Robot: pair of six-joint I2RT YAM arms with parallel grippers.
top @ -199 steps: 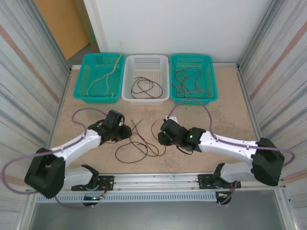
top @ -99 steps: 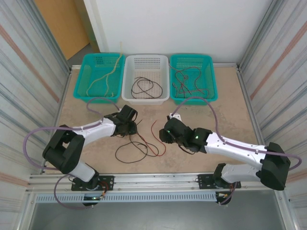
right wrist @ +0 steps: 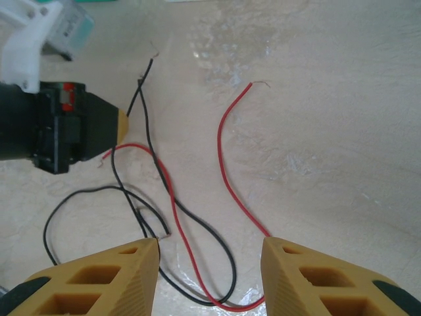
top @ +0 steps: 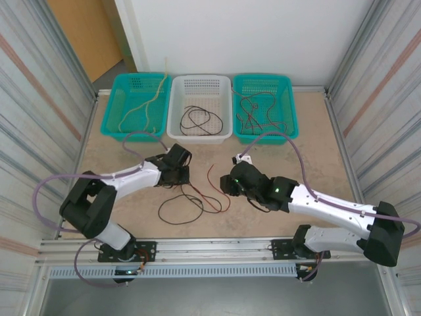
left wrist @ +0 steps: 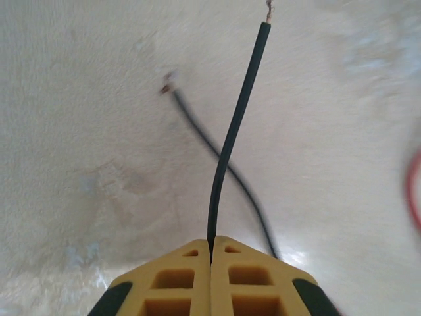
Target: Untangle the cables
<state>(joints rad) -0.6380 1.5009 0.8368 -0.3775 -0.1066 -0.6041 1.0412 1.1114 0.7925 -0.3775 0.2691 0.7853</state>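
The left end effector point(left wrist: 211, 245), part open a moment ago, has now pinched together on a black cable point(left wrist: 231, 131) close to its stripped tip, which juts straight ahead of the fingertips over the desk point(left wrist: 79, 99). The right end effector point(right wrist: 210, 247) hangs with fingers apart, gripping nothing, and the red cable point(right wrist: 219, 141) runs ahead of it, crossed with black strands. With one strand secured, the left arm looks ready to draw it clear of the tangle.
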